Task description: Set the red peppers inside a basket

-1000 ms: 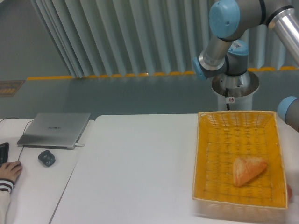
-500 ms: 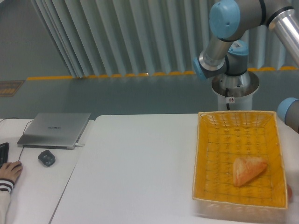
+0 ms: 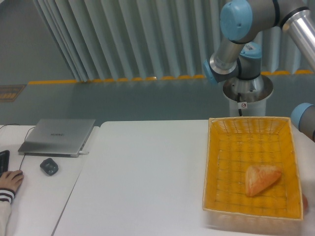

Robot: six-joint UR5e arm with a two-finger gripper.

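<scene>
— Red sliver at the frame's right edge, just beside the basket (image 3: 212,162)'s near right corner: that's likely your pepper (image 3: 305,202), still outside it.

— And the gripper?

— Out of view; you can't tell its jaws. Only a bread wedge (image 3: 262,179) lies inside, leaving you open wicker toward the far end.

I see a big yellow basket (image 3: 215,162) on the white table (image 3: 142,172). A tan piece of bread (image 3: 262,179) lies inside it. A tiny bit of red (image 3: 305,202) peeks out past the basket's right edge. A closed laptop (image 3: 58,135) and a mouse (image 3: 48,166) sit far left, near someone's hand (image 3: 10,181).
</scene>
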